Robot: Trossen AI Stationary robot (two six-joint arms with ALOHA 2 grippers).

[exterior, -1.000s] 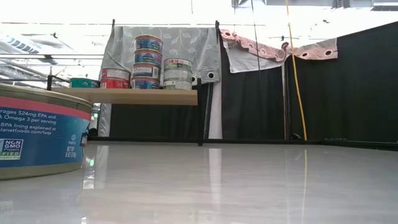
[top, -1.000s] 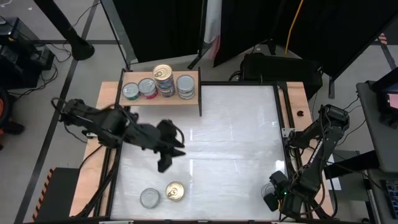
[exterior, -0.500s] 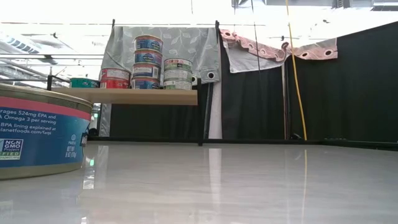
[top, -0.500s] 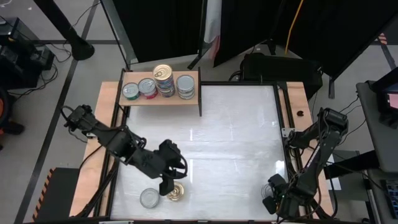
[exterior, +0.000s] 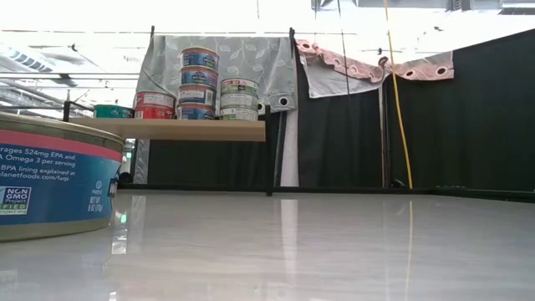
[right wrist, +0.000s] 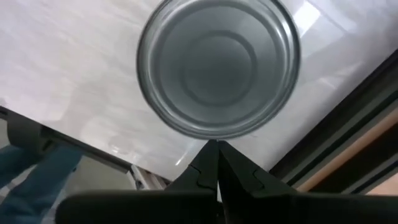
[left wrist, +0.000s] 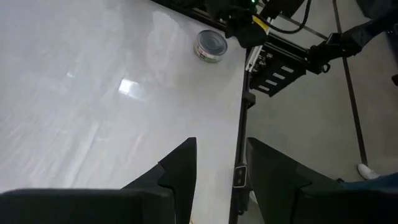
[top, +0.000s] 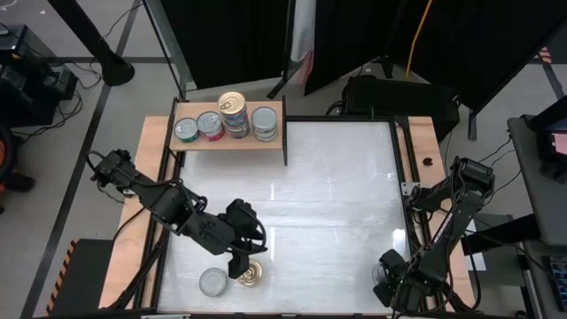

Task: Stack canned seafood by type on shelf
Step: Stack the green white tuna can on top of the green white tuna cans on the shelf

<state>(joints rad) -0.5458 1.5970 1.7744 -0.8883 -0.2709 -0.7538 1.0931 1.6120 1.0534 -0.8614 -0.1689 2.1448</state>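
Gold tin [top: 251, 275]: upright on the table [top: 337, 195] near the front edge, left of middle, almost straight under the left gripper [top: 241, 264], just to its front-right. Round and squat, axis vertical, so no better or worse side for a pinch; probably a long drop needed. Left fingers [left wrist: 180, 162] apart, nothing seen between them in the wrist view. Smooth metal lid with pull tab, printed side label, hard rim. Silver tin [top: 213, 282] just beside, nearer the front-left corner, not touching as far as can be told. Glossy white tabletop, likely slippery under a nudged tin. Shelf [top: 279, 133] at the back-left corner: light wood, dark end panel, carrying four groups of tins [top: 233, 113], three of them stacked. Well apart at the front-right corner, right gripper [top: 387, 282] pressed together and empty, a third tin [right wrist: 219, 65] with plain ringed metal face right ahead of its tips. Left arm plainly nearer the gold tin.
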